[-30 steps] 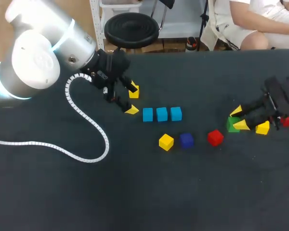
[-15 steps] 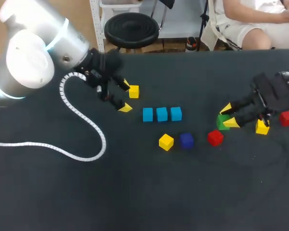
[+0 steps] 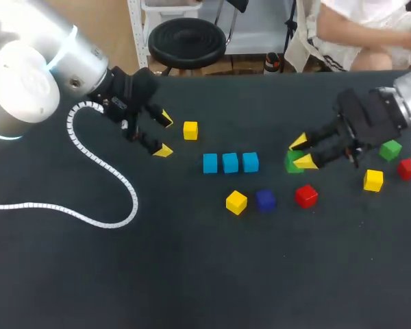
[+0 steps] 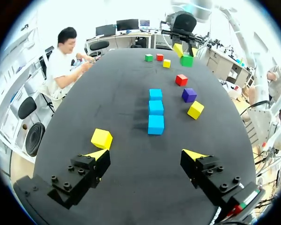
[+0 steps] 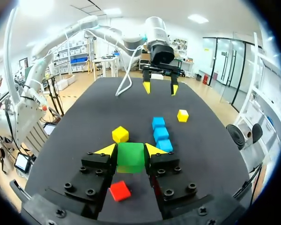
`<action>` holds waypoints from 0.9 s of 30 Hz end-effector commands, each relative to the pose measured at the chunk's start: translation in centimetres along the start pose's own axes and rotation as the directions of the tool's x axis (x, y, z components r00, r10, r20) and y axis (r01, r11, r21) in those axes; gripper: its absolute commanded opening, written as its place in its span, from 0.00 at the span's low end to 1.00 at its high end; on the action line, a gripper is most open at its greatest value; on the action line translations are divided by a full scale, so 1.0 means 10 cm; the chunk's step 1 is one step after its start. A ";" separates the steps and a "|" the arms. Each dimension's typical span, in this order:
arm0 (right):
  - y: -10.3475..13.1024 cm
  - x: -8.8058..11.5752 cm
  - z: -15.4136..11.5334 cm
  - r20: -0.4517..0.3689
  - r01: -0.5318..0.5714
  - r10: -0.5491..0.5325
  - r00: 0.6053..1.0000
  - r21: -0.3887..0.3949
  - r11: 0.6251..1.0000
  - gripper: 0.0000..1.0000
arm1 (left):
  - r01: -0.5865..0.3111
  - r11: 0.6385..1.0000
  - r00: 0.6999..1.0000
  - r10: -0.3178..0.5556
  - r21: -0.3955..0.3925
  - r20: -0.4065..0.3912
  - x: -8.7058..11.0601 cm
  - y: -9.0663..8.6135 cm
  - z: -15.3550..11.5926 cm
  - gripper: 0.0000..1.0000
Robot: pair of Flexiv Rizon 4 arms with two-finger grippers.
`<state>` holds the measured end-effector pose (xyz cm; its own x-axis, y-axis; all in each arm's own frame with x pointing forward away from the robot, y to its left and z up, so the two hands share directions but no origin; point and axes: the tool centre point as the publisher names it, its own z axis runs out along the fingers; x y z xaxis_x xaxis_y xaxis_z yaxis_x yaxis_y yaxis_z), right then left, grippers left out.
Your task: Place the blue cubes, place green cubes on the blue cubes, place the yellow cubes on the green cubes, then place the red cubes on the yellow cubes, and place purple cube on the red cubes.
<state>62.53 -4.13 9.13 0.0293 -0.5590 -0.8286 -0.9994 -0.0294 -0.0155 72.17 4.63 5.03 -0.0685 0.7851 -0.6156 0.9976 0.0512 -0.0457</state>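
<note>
— Where is the green cube (image 5: 130,157)?
— Clamped from two sides between the fingers of the right hand (image 3: 301,152). It is just off the right end of the row of blue cubes (image 3: 230,162) and not touching it.
— And the row itself?
— Three blue cubes lie in a line on the dark tabletop (image 3: 192,274), packed close side by side.
— What lies on the robot's side of the row?
— A yellow cube (image 3: 236,202) and the purple cube (image 3: 265,199) are close together. A red cube (image 3: 305,196) is further right, near the right hand's fingertips.
— And on the far side?
— A second yellow cube (image 3: 190,130) is near the row's left end. The left hand (image 3: 164,134) hovers just left of it, fingers spread wide and gripping nothing.
— Anything further out?
— Well right of the row, past the right hand, are another green cube (image 3: 390,149), a third yellow cube (image 3: 373,180) and another red cube (image 3: 405,168).
</note>
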 end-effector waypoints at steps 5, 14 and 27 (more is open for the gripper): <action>-0.10 -0.27 0.29 0.025 0.037 -0.036 0.999 -0.042 0.998 0.00 | -0.001 1.000 1.000 0.001 0.003 0.000 0.00 0.01 -0.01 1.00; -0.10 -0.27 0.29 0.025 0.037 -0.036 0.999 -0.042 0.998 0.00 | -0.001 1.000 1.000 0.001 0.003 0.000 0.00 0.01 -0.01 1.00; -0.08 -0.47 0.67 0.058 0.038 -0.034 0.998 -0.072 0.997 0.00 | -0.001 1.000 1.000 0.001 0.003 0.000 0.00 0.01 -0.01 1.00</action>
<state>62.41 1.50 9.80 0.0595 -0.5135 -0.8560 -0.9945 -0.1047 -0.0062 72.17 4.59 5.08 -0.0686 0.7857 -0.6148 0.9976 0.0509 -0.0462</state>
